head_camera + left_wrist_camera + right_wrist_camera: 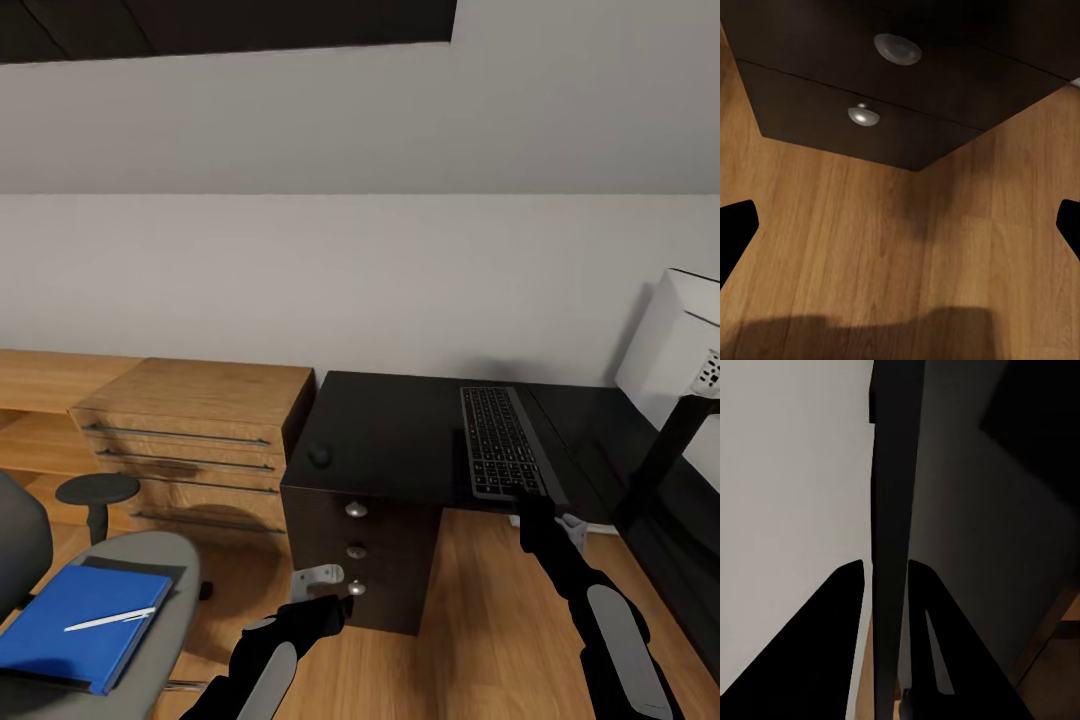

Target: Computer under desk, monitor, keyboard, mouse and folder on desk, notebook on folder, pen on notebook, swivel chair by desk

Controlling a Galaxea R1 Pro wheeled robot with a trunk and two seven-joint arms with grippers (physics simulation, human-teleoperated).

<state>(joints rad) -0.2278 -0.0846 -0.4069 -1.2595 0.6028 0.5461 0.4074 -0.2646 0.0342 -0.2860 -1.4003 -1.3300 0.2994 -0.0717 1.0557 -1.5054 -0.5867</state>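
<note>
Glossy black and wide, the desk's surface (400, 430) carries the keyboard (500, 443), which lies lengthwise near the front edge with the right claw (533, 497) at its near end. In the right wrist view the two dark fingers (840, 622) sit on either side of a thin dark slab seen edge-on, so I judge that claw to be clamped on the keyboard's near edge, though the exact contact is hard to read. The left claw (322, 588) hangs low in front of the drawer unit (355, 545), its fingers spread apart and gripping nothing; its wrist camera looks down on wood floor (900, 247) and two round drawer knobs (862, 115). The step in hand seems to be settling the keyboard beside the monitor (672, 340), whose white back and thin black stand rise at the right of the surface. A small dark lump (319, 455) on the left part of the top may be the mouse; it is too small to be sure. Next, I think, the keyboard must be set square near the monitor's stand and let go without sliding it off the front edge. As for holders: the swivel chair (150, 600) seat at lower left bears the blue folder (85, 625), with the pale pen (110, 620) lying on it; the notebook cannot be made out. The three drawers are closed, contents unseen.
</note>
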